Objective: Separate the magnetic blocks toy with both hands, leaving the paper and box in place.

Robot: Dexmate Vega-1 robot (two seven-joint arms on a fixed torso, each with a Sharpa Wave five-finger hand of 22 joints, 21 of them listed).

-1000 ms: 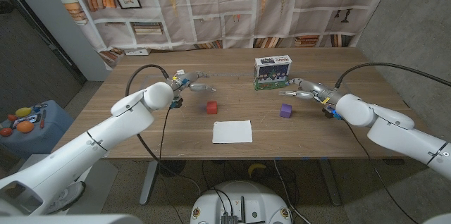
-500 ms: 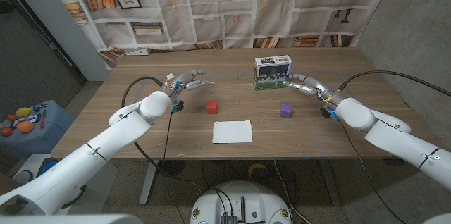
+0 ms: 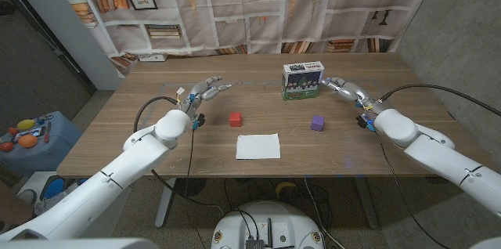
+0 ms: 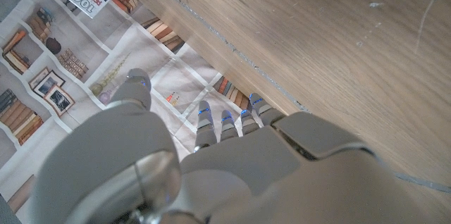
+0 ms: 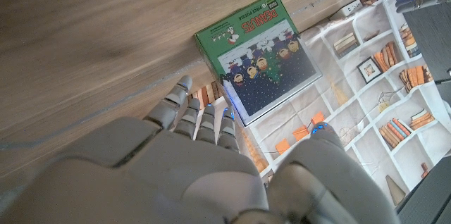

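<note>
Two blocks sit apart on the desk [image 3: 156, 124]: the red block [image 3: 235, 119] lies left of the paper [image 3: 258, 146] and a little beyond it, the purple block [image 3: 317, 123] right of the paper. The box [image 3: 303, 81] stands beyond the paper, toward the desk's far edge. Left hand [image 3: 205, 89] hovers beyond and slightly left of the red block, fingers spread, holding nothing. Right hand [image 3: 344, 89] hangs just right of the box, fingers apart and empty.
</note>
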